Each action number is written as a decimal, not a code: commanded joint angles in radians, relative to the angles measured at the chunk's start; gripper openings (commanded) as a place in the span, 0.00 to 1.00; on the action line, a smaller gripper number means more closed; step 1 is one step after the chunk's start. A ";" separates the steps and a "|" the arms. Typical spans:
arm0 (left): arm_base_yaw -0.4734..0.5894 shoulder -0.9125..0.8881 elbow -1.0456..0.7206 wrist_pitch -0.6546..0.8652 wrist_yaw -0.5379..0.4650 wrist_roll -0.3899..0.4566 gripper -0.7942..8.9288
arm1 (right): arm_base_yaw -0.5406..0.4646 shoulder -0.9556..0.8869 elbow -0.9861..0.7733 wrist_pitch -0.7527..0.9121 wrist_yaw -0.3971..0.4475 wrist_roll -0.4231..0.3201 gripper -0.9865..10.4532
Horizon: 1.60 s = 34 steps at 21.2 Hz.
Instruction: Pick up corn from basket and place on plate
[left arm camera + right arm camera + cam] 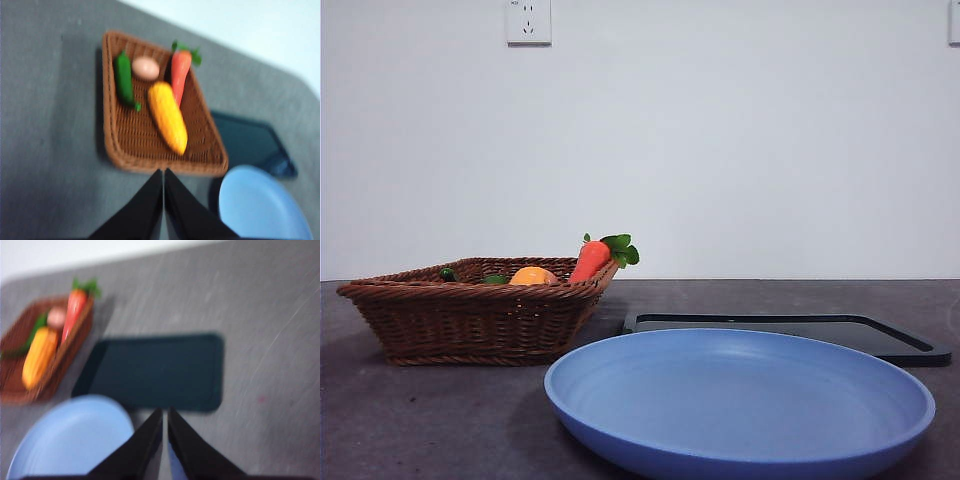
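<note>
The corn (167, 117), a yellow-orange ridged cob, lies in the brown wicker basket (200, 150) beside the carrot (180, 75). In the front view only the corn's top (533, 275) shows over the basket's rim (470, 292). The light-blue plate (740, 400) sits empty at the front, right of the basket. My left gripper (163, 172) hangs shut high above the table, just off the basket's near edge. My right gripper (165, 411) is shut too, up over the plate (70, 435) and the black tray. Neither gripper shows in the front view.
A flat black tray (790, 332) lies behind the plate. The basket also holds a green vegetable (124, 80) and a smooth pinkish round item (145, 68). The carrot (590, 260) leans on the basket's right rim.
</note>
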 commanded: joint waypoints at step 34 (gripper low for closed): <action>-0.009 0.329 0.158 -0.195 0.085 0.203 0.53 | 0.280 0.892 0.177 0.026 -0.102 -0.159 0.36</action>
